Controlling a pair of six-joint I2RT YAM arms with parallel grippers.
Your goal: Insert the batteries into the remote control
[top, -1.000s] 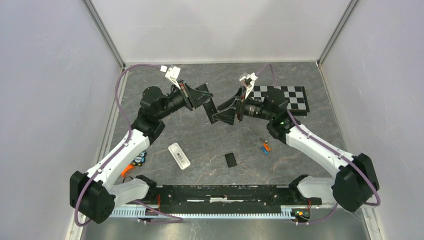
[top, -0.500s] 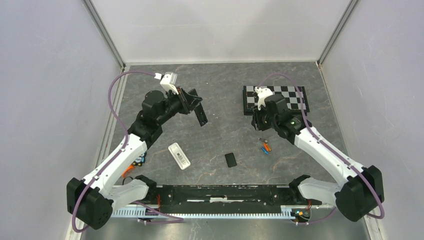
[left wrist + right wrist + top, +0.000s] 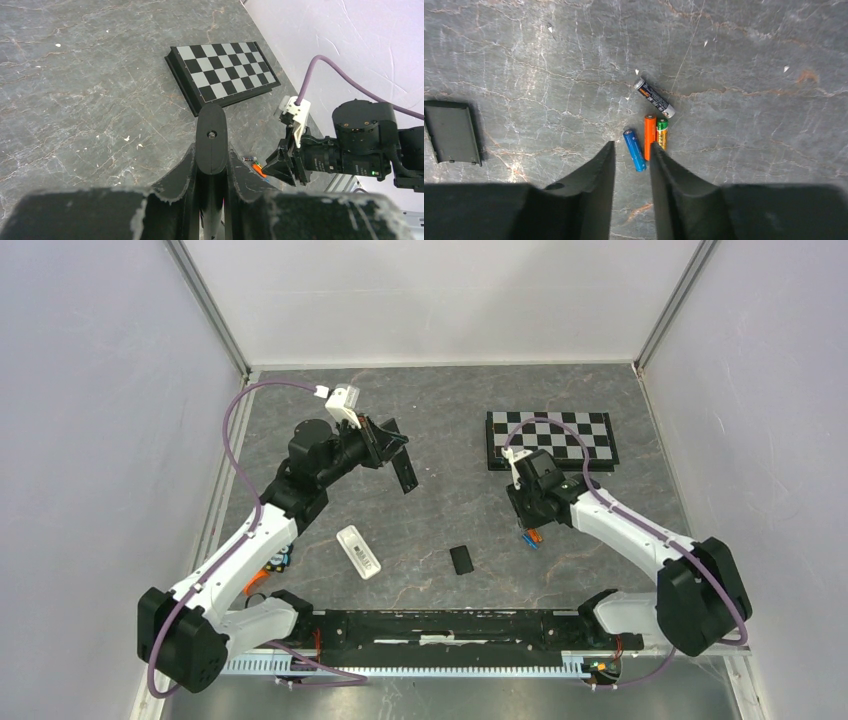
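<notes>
My left gripper [image 3: 392, 447] is shut on a black remote [image 3: 405, 470] and holds it above the table at the back left. In the left wrist view the remote [image 3: 211, 137] stands out between the fingers of the left gripper [image 3: 211, 167]. Several batteries [image 3: 531, 534] lie on the table at the right. In the right wrist view they are a blue one [image 3: 634, 150], an orange one [image 3: 650, 136], a gold-green one [image 3: 662, 133] and a black one [image 3: 654, 98]. My right gripper [image 3: 632, 146] is open and empty just above them, its fingertips either side of the blue battery's near end.
A white remote [image 3: 359, 551] lies at the near left. A small black battery cover [image 3: 461, 559] lies in the middle and also shows in the right wrist view [image 3: 452, 132]. A chessboard [image 3: 550, 438] lies at the back right.
My right gripper has left the black remote, swung right and come down over the batteries. My left gripper has kept hold of the remote and shifted only slightly.
</notes>
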